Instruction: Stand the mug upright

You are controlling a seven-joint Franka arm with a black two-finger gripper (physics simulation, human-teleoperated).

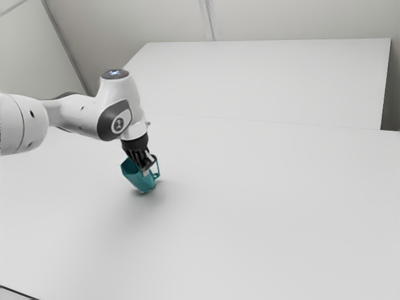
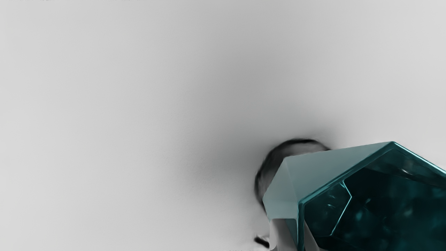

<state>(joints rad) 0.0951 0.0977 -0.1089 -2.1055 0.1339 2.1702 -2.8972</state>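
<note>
Righting the mug (image 1: 140,181), looks like | end effector (image 2: 299,237) narrow, pinching its wall | mug's tipped, on or just above the tabletop (image 1: 250,206), mouth up toward the exterior view's left | next: rotate till base sits flat, then let go

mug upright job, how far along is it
Looks done: the hand has hold of the mug, one finger inside and the other outside its wall, and the rim is clear of the table.
In hand: the righting, since the mug leans with its opening slanting upward.
Left: the base is not yet flat on the table, so probably level it, set it down and let go.
</note>
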